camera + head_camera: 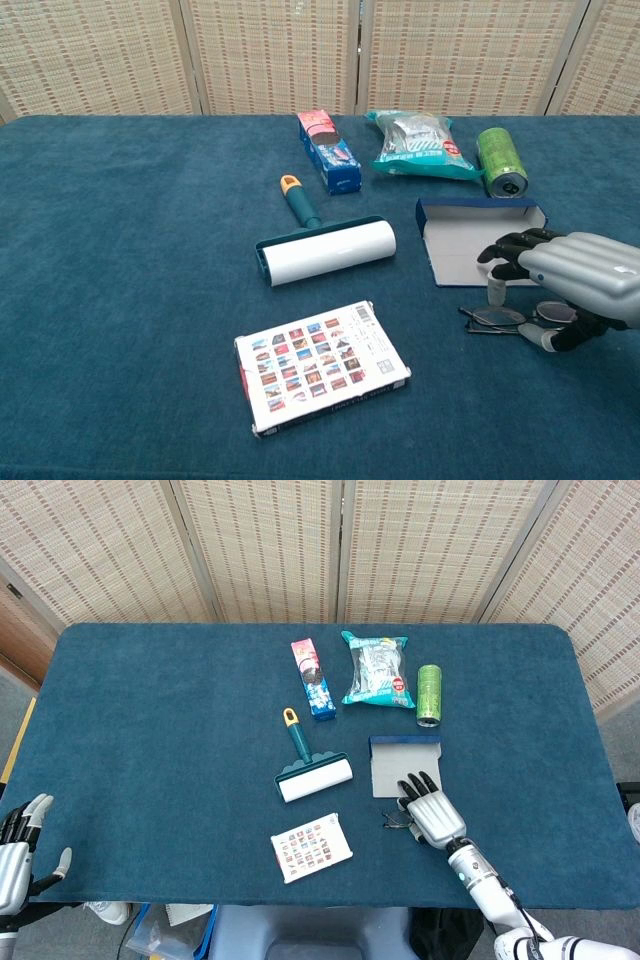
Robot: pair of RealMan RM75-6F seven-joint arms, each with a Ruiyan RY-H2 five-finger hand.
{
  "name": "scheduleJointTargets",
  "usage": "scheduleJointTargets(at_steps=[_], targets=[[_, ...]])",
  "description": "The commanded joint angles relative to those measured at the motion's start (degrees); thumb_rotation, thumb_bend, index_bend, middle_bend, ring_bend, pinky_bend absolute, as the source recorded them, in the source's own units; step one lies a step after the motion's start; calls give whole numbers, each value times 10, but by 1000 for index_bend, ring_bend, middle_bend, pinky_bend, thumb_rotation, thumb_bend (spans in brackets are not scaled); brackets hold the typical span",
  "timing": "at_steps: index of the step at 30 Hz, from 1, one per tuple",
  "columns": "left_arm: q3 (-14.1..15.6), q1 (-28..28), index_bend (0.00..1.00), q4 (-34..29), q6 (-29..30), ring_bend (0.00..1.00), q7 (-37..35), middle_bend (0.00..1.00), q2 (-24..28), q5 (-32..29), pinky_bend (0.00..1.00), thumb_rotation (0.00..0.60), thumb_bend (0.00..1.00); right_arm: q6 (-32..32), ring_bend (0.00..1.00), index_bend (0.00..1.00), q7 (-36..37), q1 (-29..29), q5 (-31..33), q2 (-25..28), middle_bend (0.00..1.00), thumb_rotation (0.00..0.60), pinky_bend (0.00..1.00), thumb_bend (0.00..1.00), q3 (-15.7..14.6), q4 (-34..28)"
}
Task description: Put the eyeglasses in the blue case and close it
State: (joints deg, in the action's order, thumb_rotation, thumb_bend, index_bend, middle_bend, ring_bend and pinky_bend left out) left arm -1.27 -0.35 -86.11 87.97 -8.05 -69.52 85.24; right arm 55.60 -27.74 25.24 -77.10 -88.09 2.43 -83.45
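The blue case (402,762) (462,240) lies open on the table, its grey inside facing up. Just in front of it the eyeglasses (392,821) (497,317) lie folded on the cloth. My right hand (430,810) (573,277) hovers over their right half with fingers spread and curved down; part of the frame is hidden under it, and no finger plainly grips them. My left hand (18,848) hangs past the table's front left corner, fingers apart and holding nothing.
A lint roller (314,776) (325,250) lies left of the case, a printed card box (311,847) (322,366) in front of it. Behind are a cookie box (313,679), a snack bag (376,668) and a green can (429,693) (500,160).
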Motion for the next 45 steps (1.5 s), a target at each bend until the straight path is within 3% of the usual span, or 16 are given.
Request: scheduleJointTargets(at_steps=[1, 18, 24, 35, 45], targets=[[0, 0, 0, 1, -1, 0, -1, 0, 0, 0, 0, 600, 401, 1, 12, 418, 1, 1, 1, -2, 128, 600, 2, 440, -2, 3], [-1, -1, 0, 5, -5, 0, 0, 0, -4, 0, 0, 600, 401, 42, 69, 561, 32, -7, -17, -4, 230, 600, 3, 509, -14, 15], [-1, -1, 0, 5, -6, 0, 0, 0, -4, 0, 0, 600, 401, 55, 77, 571, 42, -8, -20, 2, 239, 600, 2, 511, -10, 20], [-3, -3, 0, 1, -8, 0, 5, 0, -4, 1, 0, 600, 401, 50, 80, 571, 32, 31, 0, 18, 240, 600, 2, 511, 46, 23], [-2, -4, 0, -1, -11, 0, 9, 0, -3, -1, 0, 600, 401, -8, 80, 571, -12, 87, 77, -28, 240, 600, 3, 511, 85, 105]])
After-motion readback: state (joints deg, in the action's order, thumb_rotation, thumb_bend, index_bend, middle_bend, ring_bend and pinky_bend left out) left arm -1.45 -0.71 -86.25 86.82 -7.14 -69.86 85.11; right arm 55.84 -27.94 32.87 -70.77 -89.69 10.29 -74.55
